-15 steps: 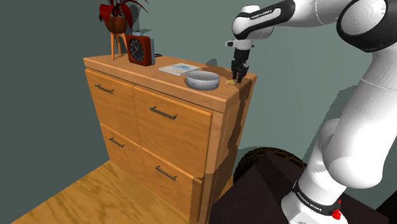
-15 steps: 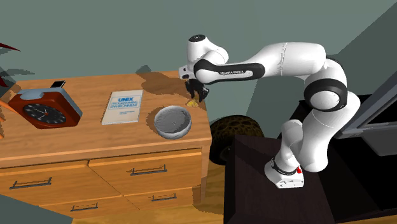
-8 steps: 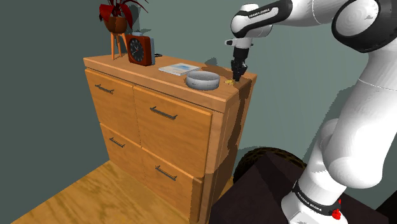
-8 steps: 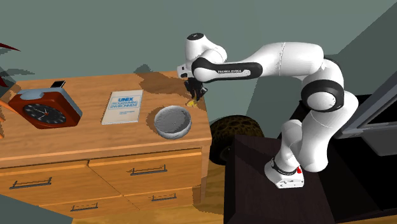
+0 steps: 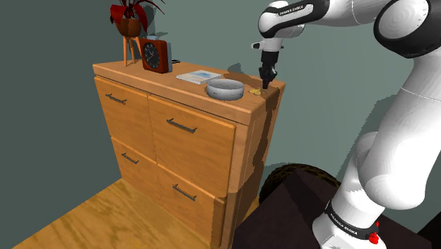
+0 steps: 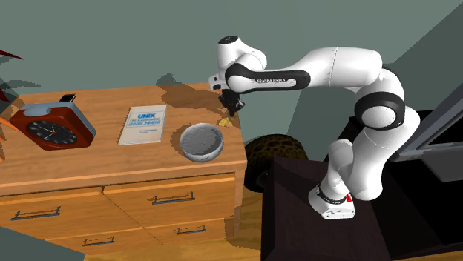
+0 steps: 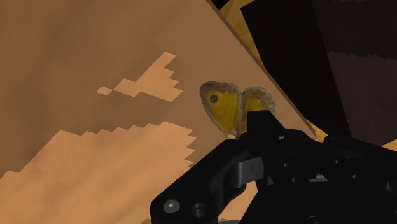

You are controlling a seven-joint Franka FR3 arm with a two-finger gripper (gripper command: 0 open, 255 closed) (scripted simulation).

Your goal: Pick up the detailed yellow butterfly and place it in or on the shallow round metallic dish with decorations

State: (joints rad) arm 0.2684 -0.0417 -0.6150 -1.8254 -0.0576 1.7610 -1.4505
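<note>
My gripper (image 5: 263, 83) hangs tip-down over the far end of the wooden dresser (image 5: 134, 71), the arm reaching in from above. I cannot tell from any of my views whether it is open or closed.

There is not much surface to work with here. In the second exterior view the dresser top's end edge runs just to the right of the gripper. Past that edge the surface drops away to the dark stand (image 6: 297, 222) and a dark, patterned round thing (image 6: 266, 157) on the floor. Above and around the wrist there is only open air in front of the grey-green wall.

The yellow butterfly (image 7: 222, 108) sits right at the gripper's tip, near that end edge. In the wrist view its wings stand up against the black of the hand, one of them partly covered. I cannot tell whether the gripper touches it.

The round grey dish (image 6: 201, 141) stands near the butterfly, closer to the front edge and further in along the top. Further along lies a book (image 6: 142, 124), flat. Past the book stands a red clock (image 6: 52, 127), and a potted plant (image 5: 131, 18) stands by it at the far corner.
</note>
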